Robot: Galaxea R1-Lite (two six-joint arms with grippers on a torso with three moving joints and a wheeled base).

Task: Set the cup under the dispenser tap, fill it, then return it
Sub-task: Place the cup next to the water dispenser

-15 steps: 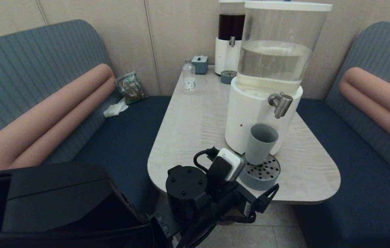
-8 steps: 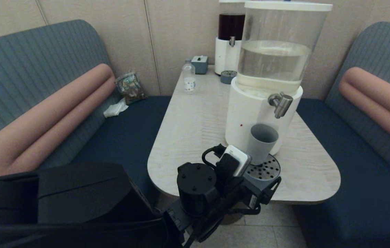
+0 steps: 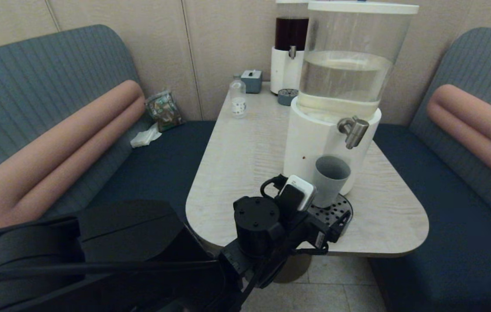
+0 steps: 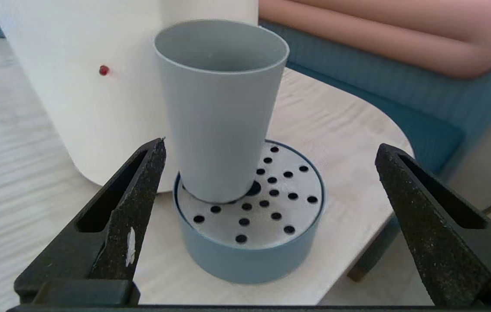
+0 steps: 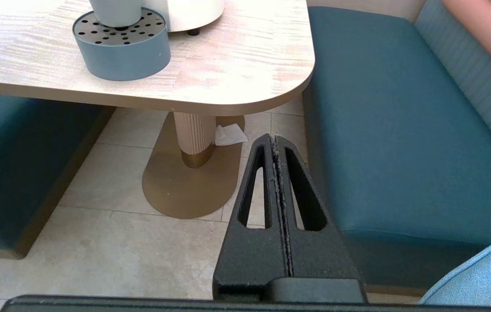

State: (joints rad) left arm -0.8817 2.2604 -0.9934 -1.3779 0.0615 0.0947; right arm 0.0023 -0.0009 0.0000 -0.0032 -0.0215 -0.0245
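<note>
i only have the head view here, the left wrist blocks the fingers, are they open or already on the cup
Observer: Open. In the left wrist view the left gripper has both fingers wide of the cup, touching nothing.
Operator: is the cup flat on the tray
Observer: Upright on the perforated tray, set off-centre toward the dispenser base.
Operator: right arm, i cant see it
Observer: The right gripper is shut, hanging low over the floor beside the table.
</note>
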